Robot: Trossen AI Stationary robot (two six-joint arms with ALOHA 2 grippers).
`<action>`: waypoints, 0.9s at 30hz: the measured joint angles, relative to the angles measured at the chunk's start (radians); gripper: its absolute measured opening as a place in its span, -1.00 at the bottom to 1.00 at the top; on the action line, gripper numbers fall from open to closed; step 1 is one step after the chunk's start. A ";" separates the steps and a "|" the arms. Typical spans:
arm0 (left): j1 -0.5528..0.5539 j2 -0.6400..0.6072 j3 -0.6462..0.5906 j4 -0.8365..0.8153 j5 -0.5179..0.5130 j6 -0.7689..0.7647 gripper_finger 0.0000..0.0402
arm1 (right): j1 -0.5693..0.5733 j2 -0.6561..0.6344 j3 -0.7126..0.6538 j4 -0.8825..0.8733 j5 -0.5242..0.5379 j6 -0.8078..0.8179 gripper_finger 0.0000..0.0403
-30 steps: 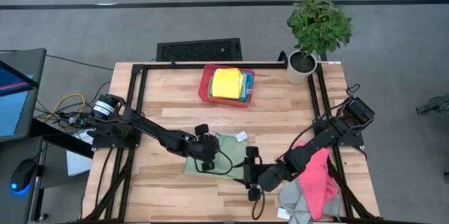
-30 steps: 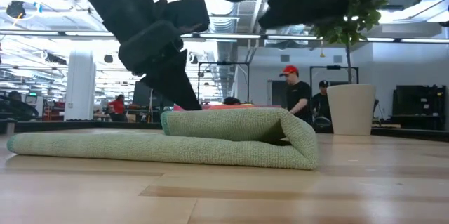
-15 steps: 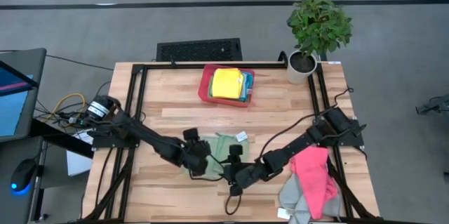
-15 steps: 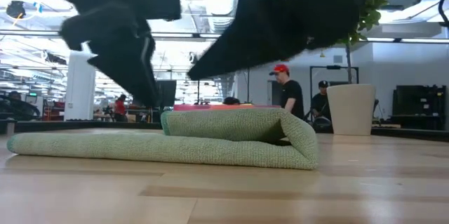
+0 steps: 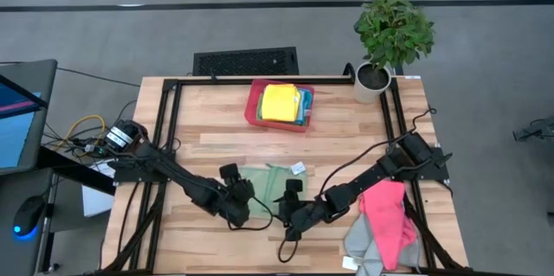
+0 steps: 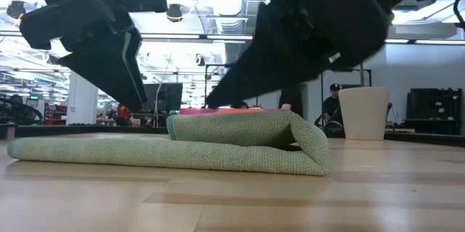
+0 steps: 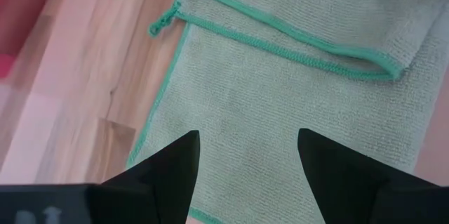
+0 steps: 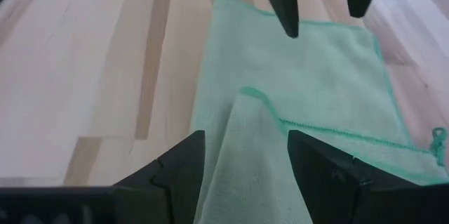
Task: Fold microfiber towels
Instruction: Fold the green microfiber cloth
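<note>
- Grey floor around a pale wooden table (image 5: 346, 150) with a black frame along its edges; a potted plant (image 5: 391, 38) stands at the far right corner.
- Low view: an open hall with ceiling lights behind the table, a person (image 6: 333, 105) standing far back.
- Green towel (image 5: 264, 191) lies flat near the table's front middle, partly folded, one flap doubled over itself; teal stitched hem runs along its edges. A small white tag (image 5: 297, 169) shows at its far right corner; nothing on it can be read.
- Left tool (image 5: 240, 200) hovers over the towel's left part, fingers spread, pinching nothing.
- Right tool (image 5: 288, 204) hovers over the towel's right part, fingers spread, also gripping nothing. The two tools sit close together.
- Red tray (image 5: 279, 105) at the far middle of the table holds folded towels, a yellow towel (image 5: 280, 102) on top.
- Pink towel (image 5: 391, 220) and grey towel (image 5: 365, 243) lie heaped at the front right corner, beside the right arm.
- Bare wood lies open between tray and green towel.
</note>
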 joint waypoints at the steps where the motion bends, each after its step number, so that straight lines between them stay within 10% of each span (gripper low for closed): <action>1: 0.000 0.000 0.000 0.000 0.000 -0.004 0.17 | 0.000 0.000 -0.002 0.001 -0.001 0.002 0.14; 16: -0.002 0.001 0.000 0.009 -0.006 -0.025 0.17 | 0.015 0.055 0.000 -0.017 -0.002 0.070 0.08; 27: -0.004 0.010 -0.017 0.054 -0.029 -0.028 0.17 | 0.035 0.050 0.008 -0.044 0.030 0.073 -0.40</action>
